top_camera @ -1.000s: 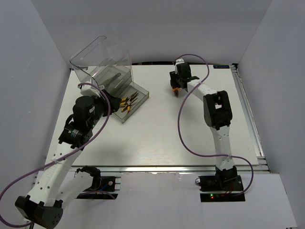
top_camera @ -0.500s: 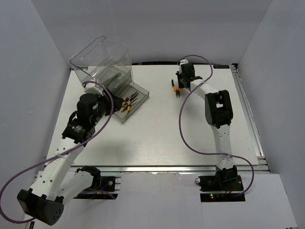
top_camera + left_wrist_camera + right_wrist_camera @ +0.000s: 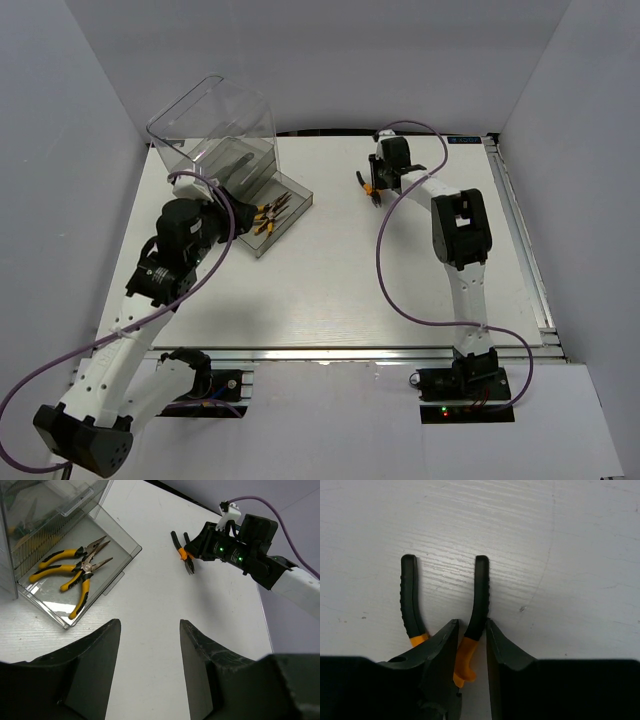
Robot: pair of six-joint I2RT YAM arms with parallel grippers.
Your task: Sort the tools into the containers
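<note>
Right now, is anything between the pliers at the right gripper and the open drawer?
Nothing visible. Bare table lies between the pliers and the drawer. The left gripper hovers open beyond the drawer, off that line.

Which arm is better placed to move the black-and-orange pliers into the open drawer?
Right. Its end effector grips one handle of the black-and-orange pliers; the left end effector hangs open and empty near the drawer.
</note>
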